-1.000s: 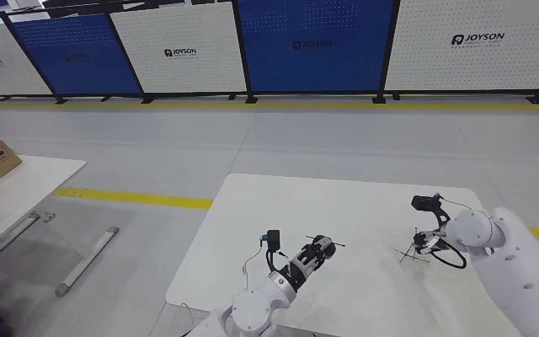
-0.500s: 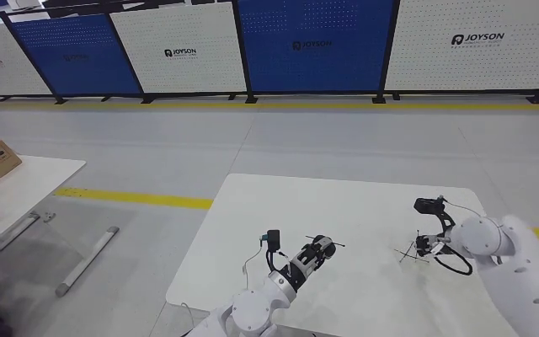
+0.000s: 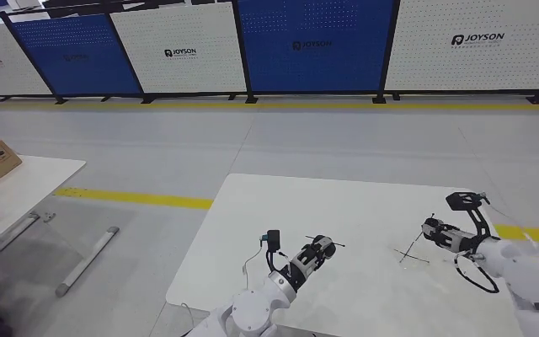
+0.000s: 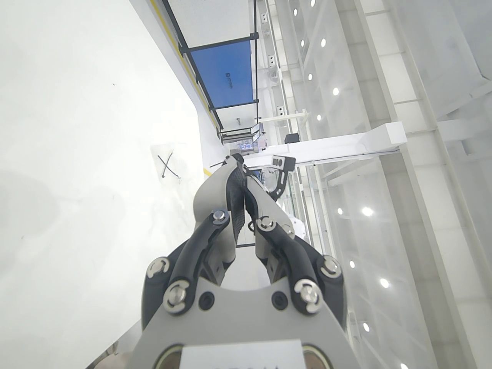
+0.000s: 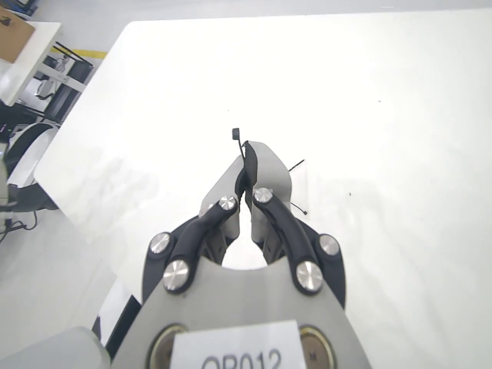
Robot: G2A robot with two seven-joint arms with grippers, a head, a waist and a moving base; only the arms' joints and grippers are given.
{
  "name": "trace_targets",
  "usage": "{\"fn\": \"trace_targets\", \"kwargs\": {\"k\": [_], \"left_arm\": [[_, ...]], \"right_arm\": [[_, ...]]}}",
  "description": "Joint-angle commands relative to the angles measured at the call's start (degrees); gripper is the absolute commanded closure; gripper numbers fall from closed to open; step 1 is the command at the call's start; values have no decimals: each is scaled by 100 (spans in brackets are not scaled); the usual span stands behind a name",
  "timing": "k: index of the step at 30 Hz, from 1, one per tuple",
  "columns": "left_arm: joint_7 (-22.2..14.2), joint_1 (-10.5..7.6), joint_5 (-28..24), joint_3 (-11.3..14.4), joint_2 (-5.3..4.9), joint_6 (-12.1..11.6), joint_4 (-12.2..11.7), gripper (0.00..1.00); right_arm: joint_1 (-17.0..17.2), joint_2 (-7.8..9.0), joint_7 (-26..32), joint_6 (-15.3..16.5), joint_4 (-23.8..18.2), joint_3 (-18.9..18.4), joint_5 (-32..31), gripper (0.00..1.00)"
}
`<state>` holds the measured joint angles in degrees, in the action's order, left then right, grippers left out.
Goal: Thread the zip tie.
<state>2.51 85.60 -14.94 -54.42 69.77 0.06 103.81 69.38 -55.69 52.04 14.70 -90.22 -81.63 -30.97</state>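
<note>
Right wrist view: right gripper (image 5: 245,153) pinched tight on zip tie (image 5: 235,133) just below head, near crossed ties (image 4: 167,164). Left gripper (image 4: 234,161) clamped on second tie (image 4: 216,165), well apart from crossed ties. Judged unthreaded: tail-into-head insertion left to do.

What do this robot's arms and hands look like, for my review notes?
The left arm and right arm are white, rounded shells, each with a cable and black camera bracket at the wrist. The left hand and right hand match: pale grey fingers, black ribbed pads, curved black link bars, silver pins, a white label on the base.
</note>
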Motion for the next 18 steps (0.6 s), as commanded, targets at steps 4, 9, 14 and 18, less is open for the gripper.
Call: {"fn": "trace_targets", "kwargs": {"k": [4, 9, 14, 18], "left_arm": [[0, 0, 0, 0, 0, 0, 0, 100], [0, 0, 0, 0, 0, 0, 0, 100], [0, 0, 0, 0, 0, 0, 0, 100], [0, 0, 0, 0, 0, 0, 0, 100]], "right_arm": [[192, 25, 104, 266, -122, -96, 101, 100], [192, 25, 104, 266, -122, -96, 101, 100], [342, 8, -394, 392, -178, -123, 268, 100], [695, 30, -1080, 478, -392, -392, 800, 100]]}}
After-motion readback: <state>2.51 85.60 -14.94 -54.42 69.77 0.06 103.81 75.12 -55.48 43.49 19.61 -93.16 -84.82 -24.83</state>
